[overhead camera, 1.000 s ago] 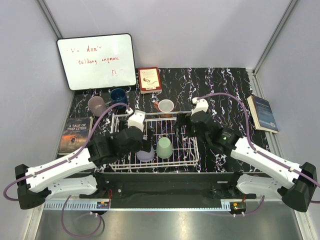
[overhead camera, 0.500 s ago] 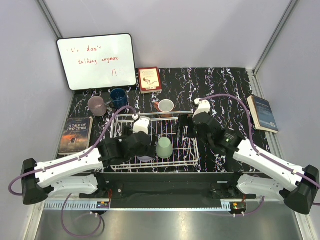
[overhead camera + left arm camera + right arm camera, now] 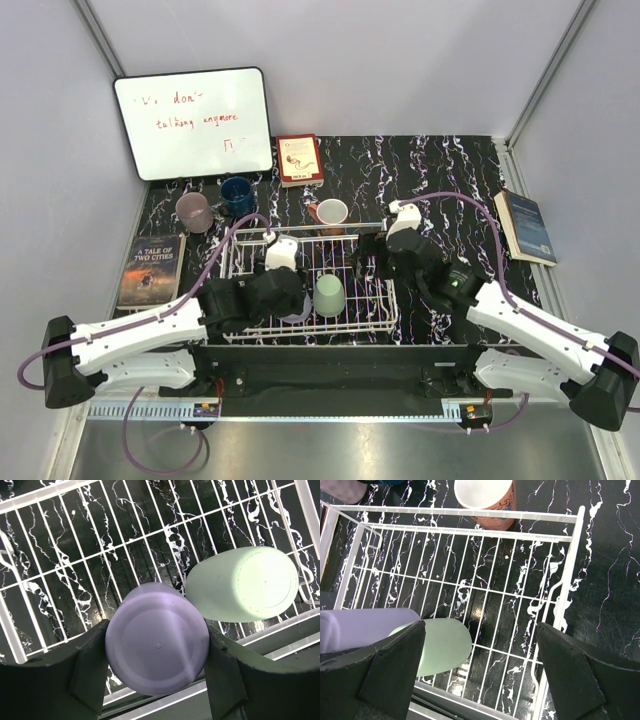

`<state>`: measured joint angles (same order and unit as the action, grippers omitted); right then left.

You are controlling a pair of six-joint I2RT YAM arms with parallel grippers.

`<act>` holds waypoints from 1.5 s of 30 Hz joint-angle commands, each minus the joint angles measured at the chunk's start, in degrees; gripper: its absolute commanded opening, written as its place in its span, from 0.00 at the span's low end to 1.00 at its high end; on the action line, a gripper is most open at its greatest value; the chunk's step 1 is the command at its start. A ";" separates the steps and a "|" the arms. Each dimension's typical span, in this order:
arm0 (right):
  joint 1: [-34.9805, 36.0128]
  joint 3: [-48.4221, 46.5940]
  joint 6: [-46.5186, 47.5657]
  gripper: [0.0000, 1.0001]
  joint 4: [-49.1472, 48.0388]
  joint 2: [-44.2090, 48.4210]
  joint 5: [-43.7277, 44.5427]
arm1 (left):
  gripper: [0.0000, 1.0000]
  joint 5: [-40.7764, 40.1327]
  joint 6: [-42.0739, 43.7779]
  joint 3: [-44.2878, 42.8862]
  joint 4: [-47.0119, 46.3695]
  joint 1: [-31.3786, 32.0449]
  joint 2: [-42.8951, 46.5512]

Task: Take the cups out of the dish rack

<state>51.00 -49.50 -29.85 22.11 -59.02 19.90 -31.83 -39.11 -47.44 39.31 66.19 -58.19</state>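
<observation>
Out on the counter (image 3: 440, 170): mauve (image 3: 192, 211), blue (image 3: 238, 195), terracotta (image 3: 331, 213) cups. Waiting in the rack (image 3: 350, 320): lavender (image 3: 157, 659), green (image 3: 242, 583). Left fingers (image 3: 87, 667) grip the lavender; right fingers (image 3: 575, 675) gape empty.

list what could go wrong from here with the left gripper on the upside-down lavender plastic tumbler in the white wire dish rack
1. The left gripper pinches the lavender plastic tumbler only on its smooth, rounded sides, so the tumbler might slip out when lifted.
2. The light green plastic tumbler sits right beside it in the white wire dish rack, so a lift or swing could knock or drag it.
</observation>
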 commanded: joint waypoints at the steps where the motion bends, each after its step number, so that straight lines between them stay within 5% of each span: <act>1: 0.59 0.54 -0.74 1.00 -2.25 2.42 0.22 | 0.00 -4.72 -0.26 -2.12 0.40 0.60 3.61; 10: 0.59 2.20 -2.15 1.00 -6.87 4.44 -0.02 | 0.00 -8.42 8.17 -13.20 -5.96 0.34 13.09; 17: 0.59 3.79 -3.29 1.00 -16.57 6.47 -11.01 | 0.00 9.37 10.11 -9.52 -23.38 -6.94 15.48; 23: 0.59 8.35 -4.70 1.00 -27.71 12.43 -14.09 | 0.00 29.24 2.92 -3.55 -40.96 -19.16 14.95; 30: 0.59 12.76 -5.05 0.97 -36.52 18.68 -16.73 | 0.00 40.79 -6.58 -0.20 -55.72 -29.09 10.57; 45: 0.59 10.57 0.31 0.91 -41.27 15.26 -17.97 | 0.00 53.98 -18.98 4.46 -70.60 -32.71 5.02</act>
<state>51.11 -36.56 -33.19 -15.38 -43.07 1.43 17.26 -54.78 -43.11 -22.68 33.56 -53.23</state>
